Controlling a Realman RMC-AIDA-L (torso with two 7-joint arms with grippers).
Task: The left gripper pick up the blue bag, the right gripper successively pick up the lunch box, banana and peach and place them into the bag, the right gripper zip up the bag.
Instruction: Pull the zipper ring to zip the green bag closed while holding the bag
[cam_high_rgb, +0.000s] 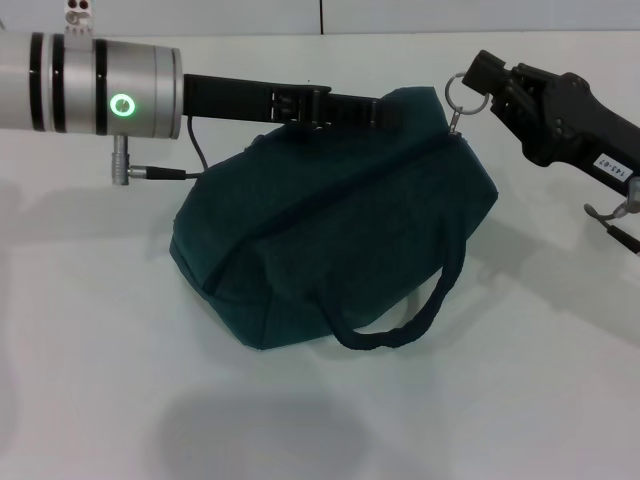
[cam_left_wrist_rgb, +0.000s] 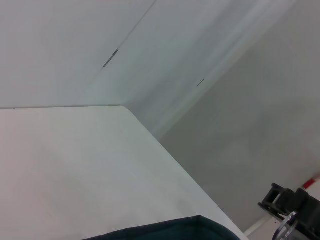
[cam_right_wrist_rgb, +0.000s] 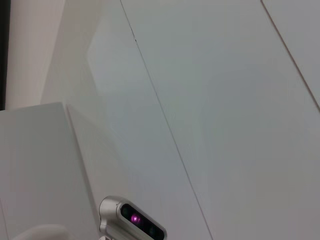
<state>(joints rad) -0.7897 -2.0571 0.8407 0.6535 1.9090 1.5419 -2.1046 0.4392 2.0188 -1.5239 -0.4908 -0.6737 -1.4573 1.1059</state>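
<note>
Fingers of the right gripper (cam_high_rgb: 478, 82) pinch the ring pull (cam_high_rgb: 459, 95) at the bag (cam_high_rgb: 330, 225) end; left gripper (cam_high_rgb: 375, 110) is closing on its top edge. Zip appears closed; task nearly complete.

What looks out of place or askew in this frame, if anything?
Nothing is spilled or damaged. The blue bag hangs tilted above the table, lifted at one end by the right hand, one loop handle drooping loose. The right hand is at the ring zip pull. No food shows.

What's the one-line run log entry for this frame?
stage: zipping | blue bag: lifted, looks closed | left gripper: closing on bag top | right gripper: on ring zip pull
</note>
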